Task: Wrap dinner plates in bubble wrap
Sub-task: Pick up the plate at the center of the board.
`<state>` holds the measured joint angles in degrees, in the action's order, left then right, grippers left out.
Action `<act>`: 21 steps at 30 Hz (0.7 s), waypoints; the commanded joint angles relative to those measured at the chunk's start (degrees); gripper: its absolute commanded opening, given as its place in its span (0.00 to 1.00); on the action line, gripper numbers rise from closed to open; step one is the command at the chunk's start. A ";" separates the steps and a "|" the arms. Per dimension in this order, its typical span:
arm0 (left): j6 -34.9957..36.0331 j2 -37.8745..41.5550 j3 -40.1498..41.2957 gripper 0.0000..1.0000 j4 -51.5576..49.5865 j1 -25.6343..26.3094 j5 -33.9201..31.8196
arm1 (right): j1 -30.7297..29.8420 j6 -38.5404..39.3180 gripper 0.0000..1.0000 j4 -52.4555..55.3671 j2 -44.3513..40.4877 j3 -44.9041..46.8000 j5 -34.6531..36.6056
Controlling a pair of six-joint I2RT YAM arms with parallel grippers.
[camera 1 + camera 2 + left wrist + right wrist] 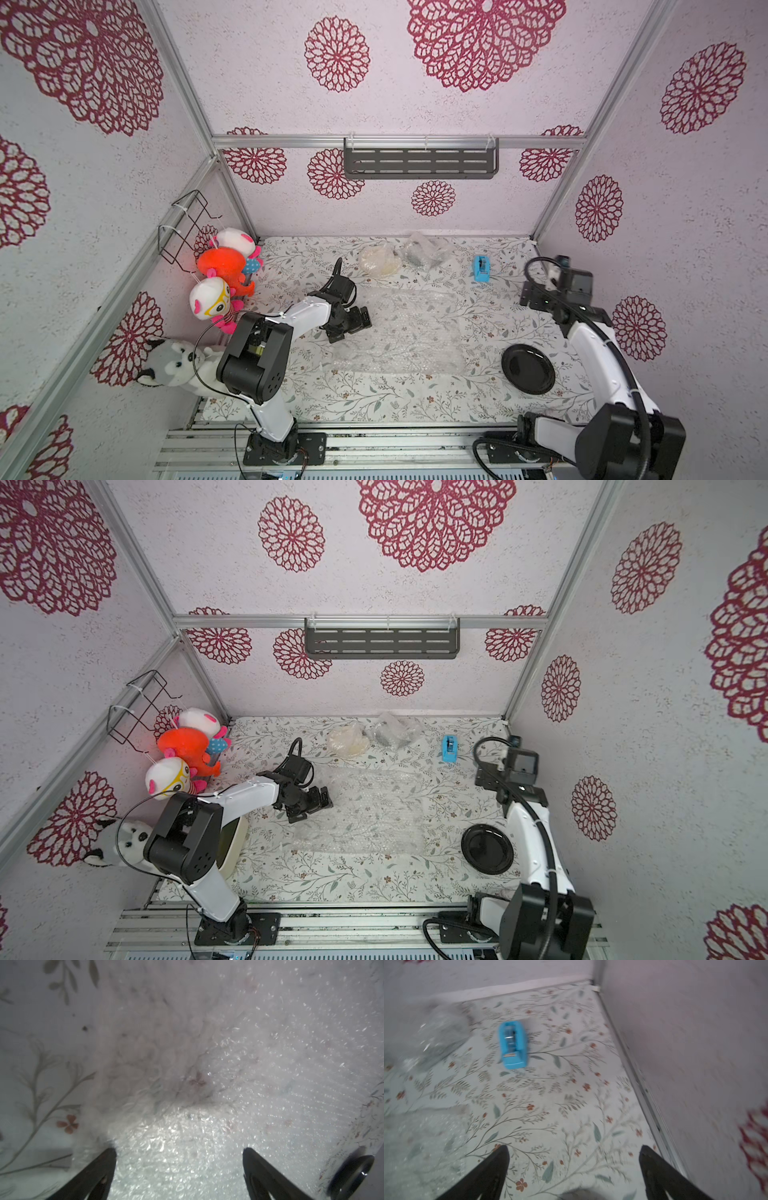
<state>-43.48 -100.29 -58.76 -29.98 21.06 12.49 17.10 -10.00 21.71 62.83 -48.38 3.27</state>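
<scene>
On the left, we see the left gripper (pixel 178 1150) released, its fingers spread wide over the left edge of a clear, bubble-dotted sheet of bubble wrap (pixel 399 332). The sheet lies flat in the middle of the floral-patterned surface (pixel 374 399). Behind the sheet, near the back wall, a round cream plate (pixel 379 259) sits bundled in bubble wrap. Just beside it is a second crinkled bundle (pixel 424 249) with something dark inside. Further right stands a small blue plastic tape dispenser (pixel 481 269). A round black plate (pixel 528 368) lies bare, right of the sheet. The right gripper (pixel 574 1148) hangs released, holding nothing, near the right wall.
</scene>
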 commanded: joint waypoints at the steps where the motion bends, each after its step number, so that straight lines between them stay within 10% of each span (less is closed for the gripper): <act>1: -0.69 0.03 0.71 0.98 1.67 -0.67 3.67 | 6.90 -19.58 0.97 9.89 -3.92 9.81 -3.53; 13: -7.35 13.58 4.65 0.98 1.12 -1.41 -0.29 | 12.87 -27.43 0.91 4.49 -3.99 26.27 -7.01; 21: -7.83 15.04 4.21 0.98 0.05 -2.62 -2.71 | 12.29 -25.73 0.36 -2.00 -3.39 29.70 -11.68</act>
<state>-50.72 -86.59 -54.46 -29.41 18.92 11.68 29.82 -35.09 19.42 58.63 -21.34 -4.14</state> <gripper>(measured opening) 0.977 0.391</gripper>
